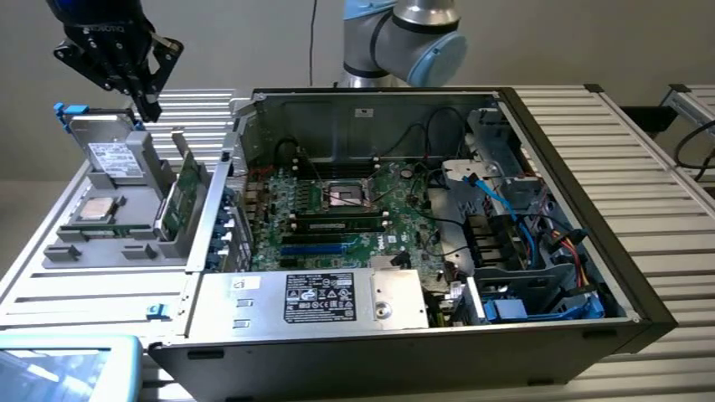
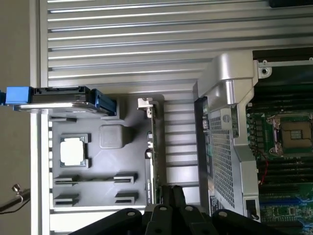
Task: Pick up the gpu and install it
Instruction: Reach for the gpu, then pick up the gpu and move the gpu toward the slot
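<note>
In the exterior view, the gripper [image 1: 146, 107] hangs pinched closed and empty above the grey tray [image 1: 106, 247]. The gpu [image 1: 181, 197] stands on edge in that tray, below the gripper and slightly toward the exterior view's right. In the wrist view, the gpu [image 2: 153, 147] shows edge-on, its long axis running straight out from the gripper [image 2: 168, 195].

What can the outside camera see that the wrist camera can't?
Exterior view: the arm's joint, and blue cables inside the case. Wrist view: a small metal piece beside the table. Both: the shut tool above the tray, the gpu standing on edge in it, the chip, and the board's socket.
</note>
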Tool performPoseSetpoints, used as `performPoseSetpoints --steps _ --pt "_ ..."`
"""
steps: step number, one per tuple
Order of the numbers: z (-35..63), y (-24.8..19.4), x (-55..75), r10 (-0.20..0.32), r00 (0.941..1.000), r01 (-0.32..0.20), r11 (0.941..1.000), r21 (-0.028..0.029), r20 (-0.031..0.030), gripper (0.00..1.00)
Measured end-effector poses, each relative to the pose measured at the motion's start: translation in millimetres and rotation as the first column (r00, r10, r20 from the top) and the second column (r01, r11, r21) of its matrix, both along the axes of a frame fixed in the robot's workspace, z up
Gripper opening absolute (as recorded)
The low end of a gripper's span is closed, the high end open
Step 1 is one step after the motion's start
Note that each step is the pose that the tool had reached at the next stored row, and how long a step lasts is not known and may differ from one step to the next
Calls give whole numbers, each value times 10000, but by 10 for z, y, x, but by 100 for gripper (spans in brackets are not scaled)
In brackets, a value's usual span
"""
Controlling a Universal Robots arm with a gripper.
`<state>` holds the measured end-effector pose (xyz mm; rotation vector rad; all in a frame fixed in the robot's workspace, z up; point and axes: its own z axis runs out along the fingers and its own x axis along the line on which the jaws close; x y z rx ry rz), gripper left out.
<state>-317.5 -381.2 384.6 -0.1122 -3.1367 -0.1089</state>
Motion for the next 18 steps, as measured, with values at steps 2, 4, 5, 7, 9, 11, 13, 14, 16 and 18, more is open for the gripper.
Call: performPoseSetpoints --steps 2,4,5,7,9,11,13,14,16,18 --pt "-6 18 -24 -1 10000 1 10000 0 -17 12" --pt "-6 18 -25 0 10000 0 10000 0 -17 12" --pt "-6 18 -26 0 10000 0 10000 -1 -18 12" --pt "-9 18 -26 0 10000 0 10000 -1 -19 12" --pt "-16 18 -26 0 10000 0 10000 4 -16 12" --pt "-25 19 -26 -1 10000 1 10000 9 -19 12" --pt "-31 18 -26 -1 10000 1 10000 11 -23 12" --pt "-31 18 -25 0 10000 0 10000 12 -23 12" --pt "-31 18 -26 0 10000 0 10000 12 -23 12" --pt "-31 18 -26 0 10000 0 10000 11 -23 12"
